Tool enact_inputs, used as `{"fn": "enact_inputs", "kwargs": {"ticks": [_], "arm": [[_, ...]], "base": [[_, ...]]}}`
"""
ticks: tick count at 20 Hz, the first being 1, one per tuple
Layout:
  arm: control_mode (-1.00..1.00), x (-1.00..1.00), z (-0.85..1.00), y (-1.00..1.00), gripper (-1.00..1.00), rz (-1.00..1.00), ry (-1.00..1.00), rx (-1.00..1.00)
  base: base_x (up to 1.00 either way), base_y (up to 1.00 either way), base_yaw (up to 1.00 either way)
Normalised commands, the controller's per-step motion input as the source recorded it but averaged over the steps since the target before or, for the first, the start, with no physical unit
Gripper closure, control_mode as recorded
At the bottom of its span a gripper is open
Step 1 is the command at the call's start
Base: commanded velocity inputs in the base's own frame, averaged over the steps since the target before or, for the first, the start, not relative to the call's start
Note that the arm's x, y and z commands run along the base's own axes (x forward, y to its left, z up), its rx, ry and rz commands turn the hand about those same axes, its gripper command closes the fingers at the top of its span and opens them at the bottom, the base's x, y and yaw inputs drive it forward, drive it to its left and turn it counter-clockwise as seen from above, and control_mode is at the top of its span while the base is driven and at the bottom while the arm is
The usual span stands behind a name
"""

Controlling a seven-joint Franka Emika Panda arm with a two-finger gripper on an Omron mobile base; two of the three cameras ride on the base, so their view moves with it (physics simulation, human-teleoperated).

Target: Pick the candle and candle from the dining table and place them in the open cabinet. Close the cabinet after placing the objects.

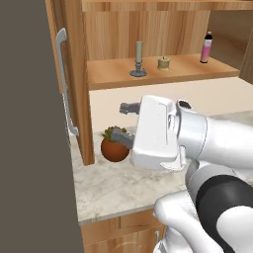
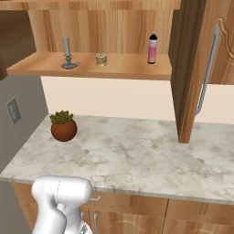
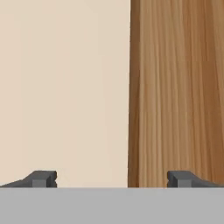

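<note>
Both candles sit on the cabinet shelf (image 1: pixel 197 74): the tall taper candle (image 1: pixel 139 59) left, the stubby candle (image 1: pixel 163 63) beside it. The hand (image 1: pixel 120 120) hangs spread wide and empty, facing the left cabinet door (image 1: pixel 79 89), above the surface (image 2: pixel 137 151).

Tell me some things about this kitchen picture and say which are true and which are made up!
1. Both candles stand on the cabinet shelf. True: the tall taper candle and the stubby golden candle are side by side there.
2. The pink bottle lies on the stone counter. False: it stands upright on the shelf.
3. The gripper holds a candle. False: its fingers are wide open and hold nothing.
4. A small potted plant sits on the counter. True.
5. The cabinet doors are closed. False: the left door is swung open.
</note>
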Motion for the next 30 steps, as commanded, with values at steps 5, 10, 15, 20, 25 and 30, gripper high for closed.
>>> {"fn": "enact_inputs", "kwargs": {"ticks": [5, 10, 15, 20, 25, 30], "arm": [[-1.0, 0.22, -0.03, 0.37, -1.0, 0.05, -0.16, 0.0], [-1.0, 0.11, -0.05, 0.41, -1.0, -0.01, -0.11, 0.0], [-1.0, 0.18, -0.02, 0.3, -1.0, -0.1, 0.0, 0.0], [-1.0, 0.18, -0.01, 0.16, -1.0, -0.18, 0.03, 0.0], [-1.0, 0.15, 0.0, 0.14, -1.0, -0.17, 0.01, 0.0], [-1.0, 0.15, 0.0, 0.02, -1.0, -0.18, 0.0, 0.0]], "base": [[0.0, 0.0, 0.0], [0.0, 0.0, 0.0], [0.0, 0.0, 0.0], [0.0, 0.0, 0.0], [0.0, 0.0, 0.0], [0.0, 0.0, 0.0]]}}
